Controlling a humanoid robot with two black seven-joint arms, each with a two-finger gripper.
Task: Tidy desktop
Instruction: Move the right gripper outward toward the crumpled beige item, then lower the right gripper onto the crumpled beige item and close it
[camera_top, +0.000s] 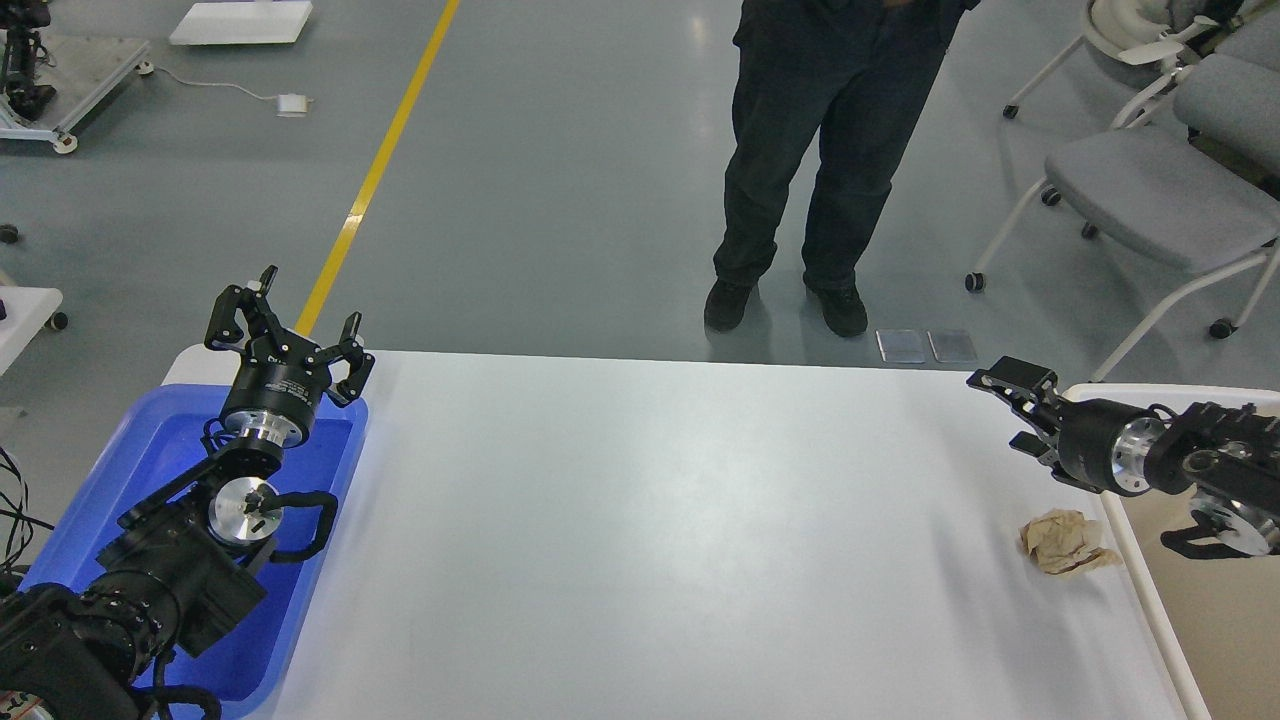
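Observation:
The white desktop (650, 540) fills the middle of the head view. A crumpled ball of brown paper (1065, 541) lies on it near the right edge. My left gripper (285, 320) is open and empty, held above the far end of the blue tray (120, 510) at the table's left. My right gripper (1015, 410) is open and empty, pointing left over the desktop's far right corner, a little beyond the paper ball.
A cream-coloured bin (1190, 560) stands against the table's right edge under my right arm. A person in dark clothes (810, 160) stands just beyond the far edge. Grey chairs (1160, 190) stand at the far right.

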